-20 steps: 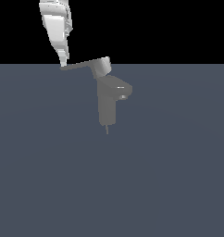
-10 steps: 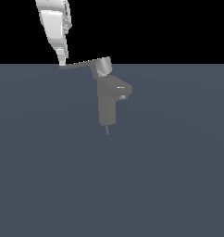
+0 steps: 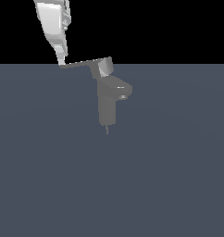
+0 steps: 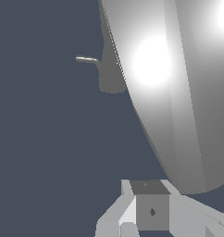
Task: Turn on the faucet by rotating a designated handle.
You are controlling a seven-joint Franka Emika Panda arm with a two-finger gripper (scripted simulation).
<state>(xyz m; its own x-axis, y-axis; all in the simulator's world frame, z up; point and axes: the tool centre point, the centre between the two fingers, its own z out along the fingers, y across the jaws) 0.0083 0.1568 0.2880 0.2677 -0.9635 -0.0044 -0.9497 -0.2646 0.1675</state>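
A: What fills the wrist view?
B: A huge pale glare-washed handle [image 4: 178, 92]; the gripper [image 4: 151, 213] is cropped, so I can't tell its spread.
A: Farther off?
B: The faucet [image 3: 108, 104] stands mid-floor; the gripper [image 3: 61, 60] meets the lever's far end.

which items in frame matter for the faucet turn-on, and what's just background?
Job items:
- faucet, upright grey body with a stubby spout
- handle, the long flat lever on top, pointing to the exterior view's left
- gripper, its tip at the lever's far end; jaw state unclear

Bystanders:
- plain grey floor; nothing else is lying about
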